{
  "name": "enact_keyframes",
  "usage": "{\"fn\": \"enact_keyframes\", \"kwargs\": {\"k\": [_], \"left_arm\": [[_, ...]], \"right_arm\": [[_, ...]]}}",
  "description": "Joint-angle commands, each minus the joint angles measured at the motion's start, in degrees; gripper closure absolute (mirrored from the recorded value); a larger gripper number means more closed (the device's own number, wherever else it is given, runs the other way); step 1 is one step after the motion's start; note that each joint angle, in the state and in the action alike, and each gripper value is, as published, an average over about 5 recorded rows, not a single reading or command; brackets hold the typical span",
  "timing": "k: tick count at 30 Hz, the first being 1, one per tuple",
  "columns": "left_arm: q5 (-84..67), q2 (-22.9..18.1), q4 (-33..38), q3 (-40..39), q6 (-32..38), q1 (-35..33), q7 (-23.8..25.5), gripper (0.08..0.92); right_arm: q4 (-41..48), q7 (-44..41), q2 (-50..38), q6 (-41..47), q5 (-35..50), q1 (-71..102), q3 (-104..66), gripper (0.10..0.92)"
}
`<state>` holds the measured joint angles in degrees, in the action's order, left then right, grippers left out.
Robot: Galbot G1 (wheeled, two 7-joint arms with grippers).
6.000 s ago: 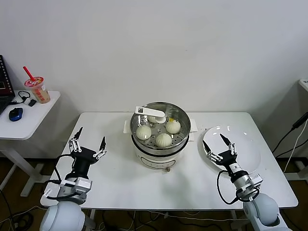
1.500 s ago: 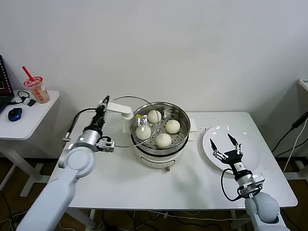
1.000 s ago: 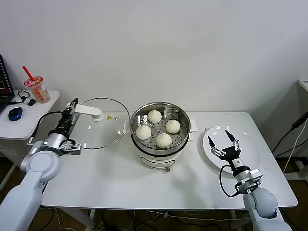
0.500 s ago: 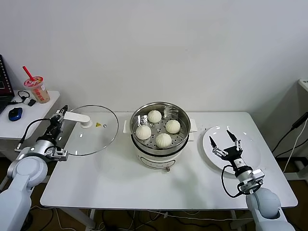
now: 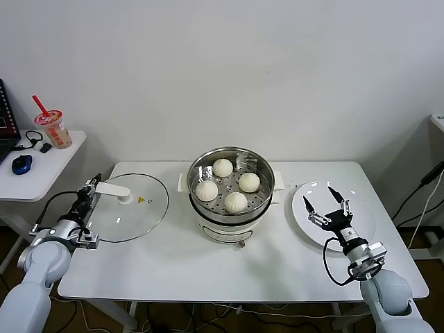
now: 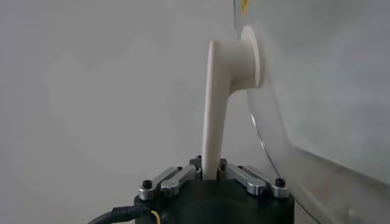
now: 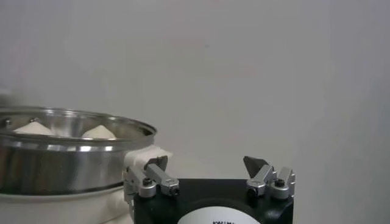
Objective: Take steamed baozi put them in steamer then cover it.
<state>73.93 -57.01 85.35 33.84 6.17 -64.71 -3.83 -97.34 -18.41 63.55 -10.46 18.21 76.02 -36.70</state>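
A shiny steel steamer [image 5: 232, 196] on a white base sits at frame centre, uncovered, with four off-white steamed baozi [image 5: 236, 202] on its perforated tray. At left, the left gripper [image 5: 89, 193] pinches the white handle of a clear glass lid [image 5: 132, 208] over the white table [image 5: 229, 263]. At lower right, the right gripper [image 5: 326, 206] hovers spread wide above a white plate [image 5: 364, 215].

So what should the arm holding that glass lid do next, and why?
Probably set it down on the table, left of the shiny steel steamer pot. All four off-white buns already sit on its tray, the pot is uncovered, and the left gripper is shut on the white handle of the round clear glass lid, low at the table's left end.
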Motion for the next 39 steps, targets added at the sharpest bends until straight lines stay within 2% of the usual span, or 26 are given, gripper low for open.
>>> {"fn": "enact_keyframes", "kwargs": {"k": [1,15,39], "left_arm": [[5.2,-4.0,-6.5,0.8,4.2,-0.1,-3.4,0.822],[8.8,-7.1,-9.8,0.4,4.0,0.6,-4.3,0.822],[11.0,-7.9,-13.0,0.7,5.0,1.6,-5.8,0.822]], "right_arm": [[-0.5,-0.3,-1.2,0.3,0.4,0.1,0.2,0.203],[-1.6,-0.4,-2.0,0.8,0.2,-0.1,0.9,0.203],[-1.7,-0.6,-0.7,0.5,0.2,-0.5,0.6,0.203]]}}
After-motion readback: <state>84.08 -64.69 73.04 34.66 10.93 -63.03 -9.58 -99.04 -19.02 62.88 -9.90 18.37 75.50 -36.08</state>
